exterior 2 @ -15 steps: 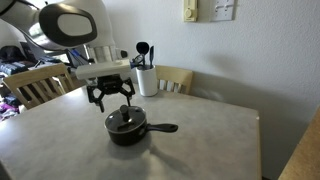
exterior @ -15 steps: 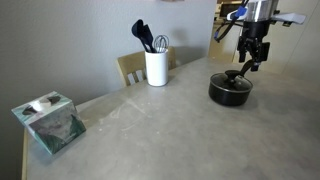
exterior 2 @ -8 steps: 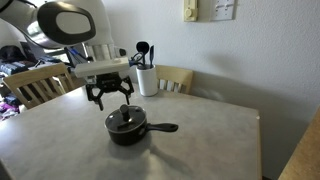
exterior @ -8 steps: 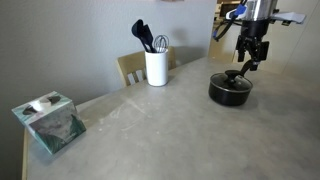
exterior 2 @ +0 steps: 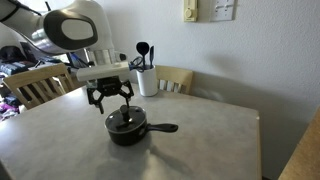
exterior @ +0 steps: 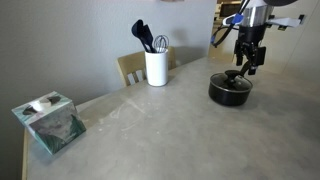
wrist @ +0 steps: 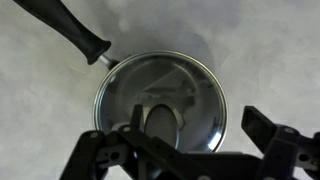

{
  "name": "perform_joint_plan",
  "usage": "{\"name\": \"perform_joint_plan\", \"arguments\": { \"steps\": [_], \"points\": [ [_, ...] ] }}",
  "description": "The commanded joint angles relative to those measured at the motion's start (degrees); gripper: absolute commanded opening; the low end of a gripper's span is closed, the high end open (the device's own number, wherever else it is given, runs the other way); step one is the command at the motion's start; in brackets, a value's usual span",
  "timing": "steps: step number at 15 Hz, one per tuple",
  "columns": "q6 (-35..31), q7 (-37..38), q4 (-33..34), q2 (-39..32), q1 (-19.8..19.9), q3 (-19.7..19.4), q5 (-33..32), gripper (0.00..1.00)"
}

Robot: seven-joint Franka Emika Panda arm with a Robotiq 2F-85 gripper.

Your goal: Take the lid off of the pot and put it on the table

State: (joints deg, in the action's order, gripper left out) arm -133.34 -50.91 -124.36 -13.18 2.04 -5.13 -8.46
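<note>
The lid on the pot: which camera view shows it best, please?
The wrist view. It looks straight down on the lid, so nearly the whole glass circle and metal rim show large. In both exterior views the lid is small, seen at a slant on the pot.

Table (exterior: 170, 135): carries the pot, the utensil holder and the tissue box.
Pot (exterior 2: 126, 130): on the table, near the utensil holder and well apart from the tissue box.
Lid (wrist: 160, 95): on the pot, seated within its rim.
Pot handle (exterior 2: 165, 127): sticks out sideways from the pot, over the table.
Gripper (exterior 2: 110, 101): above the lid, jaws spread.
Utensil holder (exterior: 156, 67): near the table's far edge.
Tissue box (exterior: 48, 122): at the table's near left corner in an exterior view.
Chair (exterior: 130, 66): behind the table, just beyond the utensil holder.
</note>
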Motion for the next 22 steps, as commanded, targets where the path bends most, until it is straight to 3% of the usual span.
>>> {"name": "perform_joint_plan", "arguments": {
  "steps": [1, 12, 13, 14, 22],
  "points": [
    [-1.13, 0.87, 2.51, -3.1, 1.71, 1.17, -1.27, 1.0],
    [0.31, -4.39, 10.08, -10.63, 6.58, 5.31, 9.22, 1.0],
    [0.51, -4.54, 10.4, -10.93, 6.76, 5.53, 9.39, 0.75],
    [0.79, -4.25, 10.71, -11.18, 6.78, 5.57, 9.12, 0.74],
    [4.11, 0.91, 10.68, -8.78, 4.76, 4.29, 3.16, 0.18]
  ]
}}
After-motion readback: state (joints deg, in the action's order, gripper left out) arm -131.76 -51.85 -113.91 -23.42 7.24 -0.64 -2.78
